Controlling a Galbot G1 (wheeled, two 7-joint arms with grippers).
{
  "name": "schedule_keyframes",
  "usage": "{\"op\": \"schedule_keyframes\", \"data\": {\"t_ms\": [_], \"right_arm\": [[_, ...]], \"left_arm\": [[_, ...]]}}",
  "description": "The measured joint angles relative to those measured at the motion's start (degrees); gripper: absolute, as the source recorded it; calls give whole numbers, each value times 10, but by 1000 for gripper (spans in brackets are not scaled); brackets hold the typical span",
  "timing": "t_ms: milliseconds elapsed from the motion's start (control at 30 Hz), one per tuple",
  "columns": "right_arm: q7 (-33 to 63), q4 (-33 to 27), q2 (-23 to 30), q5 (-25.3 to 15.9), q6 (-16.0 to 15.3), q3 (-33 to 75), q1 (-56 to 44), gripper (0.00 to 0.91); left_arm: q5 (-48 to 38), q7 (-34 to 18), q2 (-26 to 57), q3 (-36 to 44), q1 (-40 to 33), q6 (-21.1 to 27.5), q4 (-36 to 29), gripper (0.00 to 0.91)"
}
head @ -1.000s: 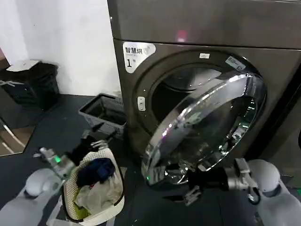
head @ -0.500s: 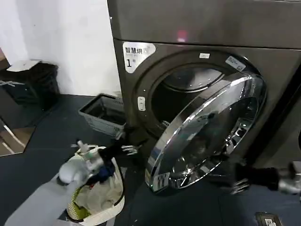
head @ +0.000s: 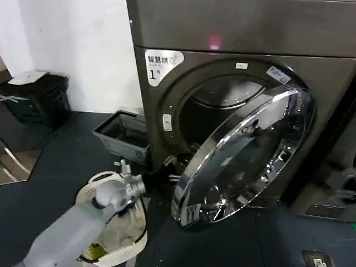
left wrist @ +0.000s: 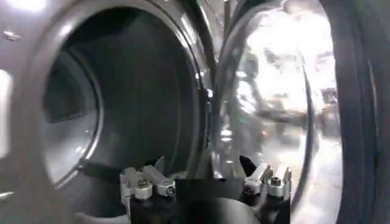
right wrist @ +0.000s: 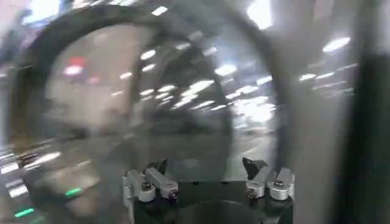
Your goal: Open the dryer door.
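In the head view the dryer [head: 245, 33] fills the upper right, and the dryer door [head: 245, 158] already stands swung out from the drum opening [head: 214, 111], hinged on the right side of the machine, its free edge low and toward the left near the floor. The left gripper [head: 169, 171] reaches in from the lower left over the laundry basket [head: 111, 233] and sits at the door's free edge, just below the lower rim of the opening; whether it touches the chrome I cannot tell from here. A grey crate [head: 122, 133] stands on the floor against the dryer's left corner. My judgement is that the unlatching is done and most of the swing too; what may be left is pushing the door wider. In the left wrist view the left gripper [left wrist: 206, 182] has its fingers spread apart, empty, pointing at the seam between the drum opening [left wrist: 103, 103] and the door's inner face [left wrist: 274, 103]. In the right wrist view the right gripper [right wrist: 208, 179] also has its fingers apart and holds nothing; what lies beyond it is smeared, a round reflective shape that I cannot identify with any confidence.
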Motion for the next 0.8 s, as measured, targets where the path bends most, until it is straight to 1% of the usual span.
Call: {"op": "schedule_keyframes", "data": {"t_ms": [33,167,233,400,500,567,633,733,800], "right_arm": [[16,4,2,0,0,14,-4,907],[96,31,14,-26,-6,61,-27,907],[138,45,20,-35,-17,83,-39,907],[264,80,36,-77,-29,131,-71,907],[314,87,43,-73,-53,158,-87,907],[348,91,49,-73,-56,178,-98,907],[372,96,56,-84,-67,198,-109,907],[401,107,64,-85,-107,232,-126,907],[422,110,65,-87,-119,253,-134,907]], "left_arm": [[3,0,-4,4,0,-1,-2,907],[9,0,-15,22,0,-3,-10,907],[12,0,-23,33,-3,-3,-9,907],[19,-1,-41,68,-22,-3,-10,907],[18,-1,-52,91,-36,-2,-10,907],[18,-3,-59,107,-45,-1,-7,907],[18,-6,-69,124,-55,1,-4,907],[18,-10,-84,149,-73,0,6,907],[16,-16,-94,163,-83,-3,11,907]]}}
